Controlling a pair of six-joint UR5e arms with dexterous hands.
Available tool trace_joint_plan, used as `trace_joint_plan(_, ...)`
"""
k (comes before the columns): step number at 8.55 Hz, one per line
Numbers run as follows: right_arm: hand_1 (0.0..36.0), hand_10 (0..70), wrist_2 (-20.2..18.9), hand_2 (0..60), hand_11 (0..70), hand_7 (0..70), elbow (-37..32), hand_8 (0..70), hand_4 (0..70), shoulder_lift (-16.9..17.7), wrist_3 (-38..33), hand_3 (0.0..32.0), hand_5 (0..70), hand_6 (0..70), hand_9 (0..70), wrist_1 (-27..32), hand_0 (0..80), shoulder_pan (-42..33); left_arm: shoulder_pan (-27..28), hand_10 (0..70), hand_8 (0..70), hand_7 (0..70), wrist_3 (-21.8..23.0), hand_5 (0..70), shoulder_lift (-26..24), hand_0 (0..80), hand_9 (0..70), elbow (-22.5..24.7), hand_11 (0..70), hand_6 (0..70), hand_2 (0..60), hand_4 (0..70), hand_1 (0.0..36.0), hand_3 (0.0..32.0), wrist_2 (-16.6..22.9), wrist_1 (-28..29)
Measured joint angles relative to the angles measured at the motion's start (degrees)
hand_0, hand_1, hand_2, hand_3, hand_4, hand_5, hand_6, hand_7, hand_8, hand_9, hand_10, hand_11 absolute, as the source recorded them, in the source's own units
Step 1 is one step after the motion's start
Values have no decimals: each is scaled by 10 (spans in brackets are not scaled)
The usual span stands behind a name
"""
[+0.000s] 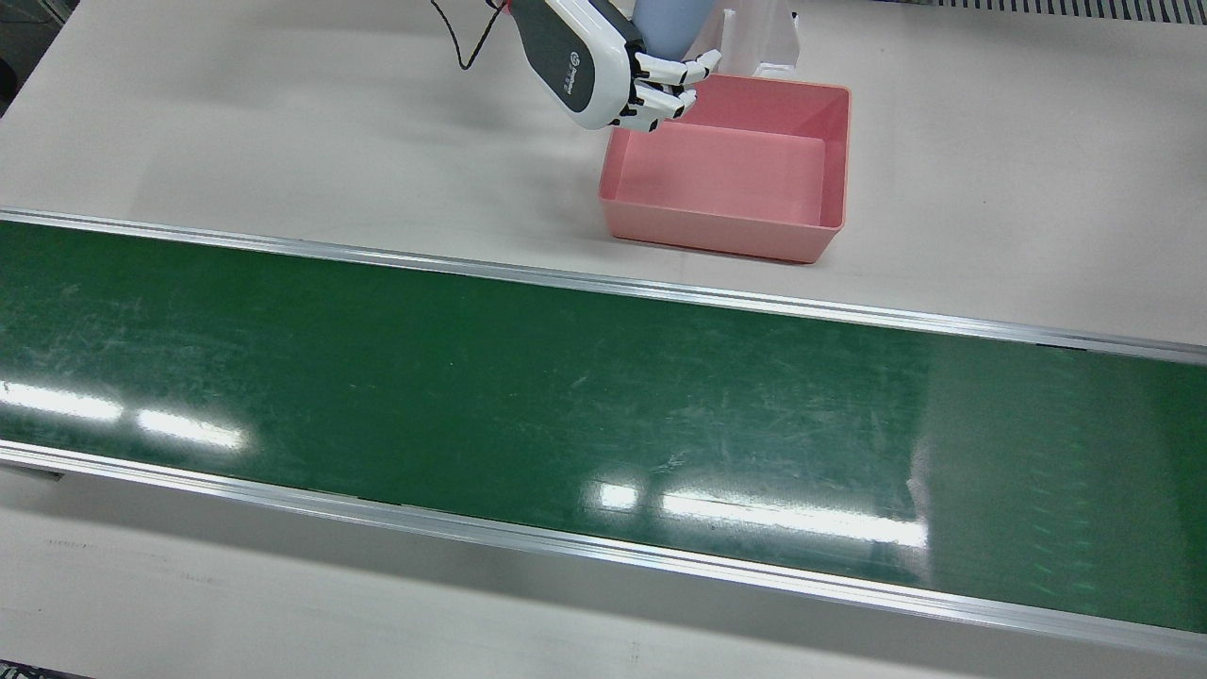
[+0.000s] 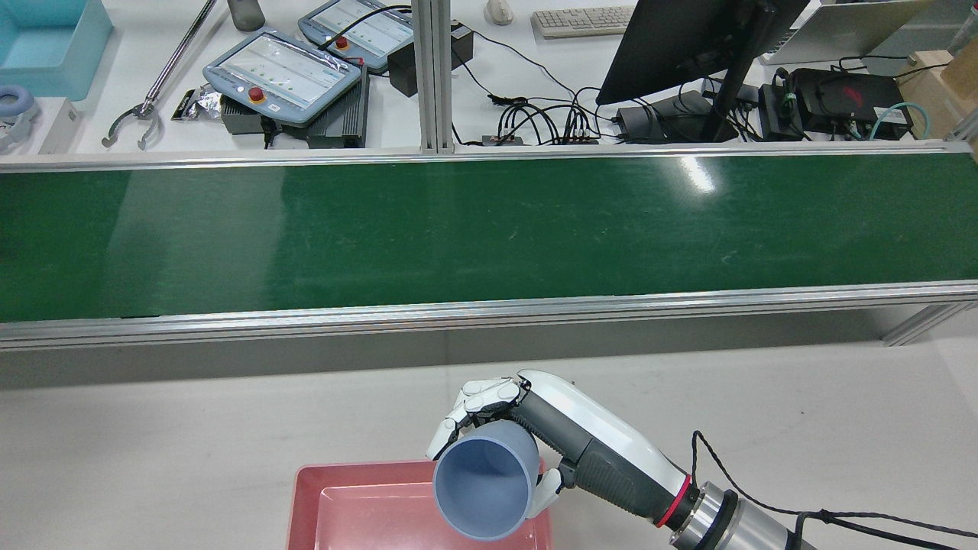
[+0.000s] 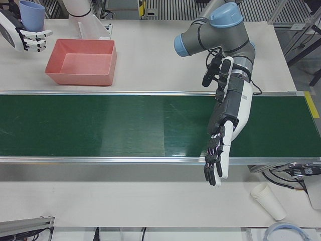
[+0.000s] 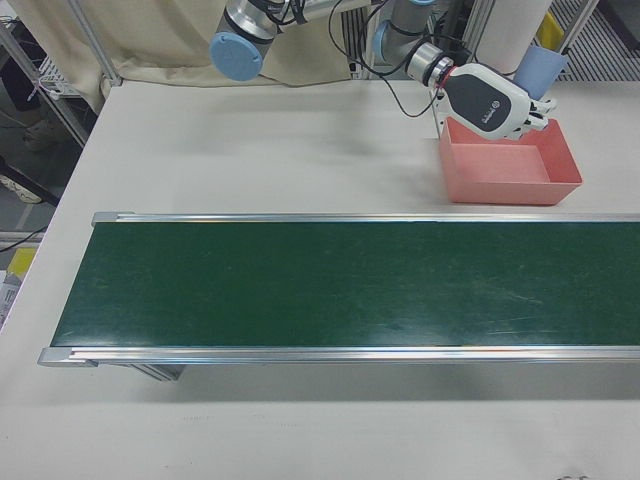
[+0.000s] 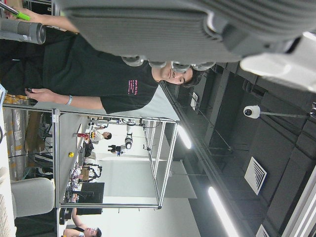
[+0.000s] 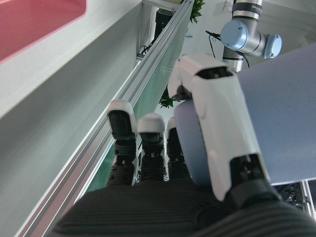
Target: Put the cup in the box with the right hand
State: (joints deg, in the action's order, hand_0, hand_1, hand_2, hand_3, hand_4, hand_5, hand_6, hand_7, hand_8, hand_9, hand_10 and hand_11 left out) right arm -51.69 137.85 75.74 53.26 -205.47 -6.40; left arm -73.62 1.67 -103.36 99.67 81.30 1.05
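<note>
Front view: right hand poised at the far-left corner of the open-topped pink plastic box, fingers wrapped round a pale blue plastic cup, mostly cut off at the frame's top. Box floor bare. Judged: carry the cup further over the box's middle and lower it before loosening, so it neither clips the rim nor bounces out. Box standing on the pale counter, beside the green conveyor belt, belt empty.

Rear view: cup tipped, mouth towards the camera, hanging above the box's right part. Fingers closed firmly on the cup wall. Worth righting it somewhat during the descent.

Left-front view: left hand idle over the belt's near edge, fingers straight and spread, holding nothing. White paper cup lying on the near counter, well apart from the work.

Right-front view: cup held above the box's far side.

Left hand view: only ceiling, lights and persons in a workshop.

Right hand view: fingers curled against the cup; belt rail and box corner beyond.
</note>
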Motion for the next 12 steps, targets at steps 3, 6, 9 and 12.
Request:
trace_joint_plan(3,72,0,-1,13,0,0,0,0,62,2,-1,0,25,0,0,1,493,5,0,0,0,0,0,0,0,0,0,-1,0,0,0,0,0,0,0,0)
trace_joint_plan(6,85,0,-2,30,0,0,1,0,71,3,-2,0,28,5,0,2,486,9,0,0,0,0,0,0,0,0,0,-1,0,0,0,0,0,0,0,0)
trace_joint_plan(9,85,0,-1,18,0,6,1,0,86,3,-3,0,29,10,0,2,490,11,0,0,0,0,0,0,0,0,0,-1,0,0,0,0,0,0,0,0)
trace_joint_plan(12,199,0,-1,181,0,42,13,0,77,6,-7,0,51,23,0,1,512,2,0,0,0,0,0,0,0,0,0,-1,0,0,0,0,0,0,0,0)
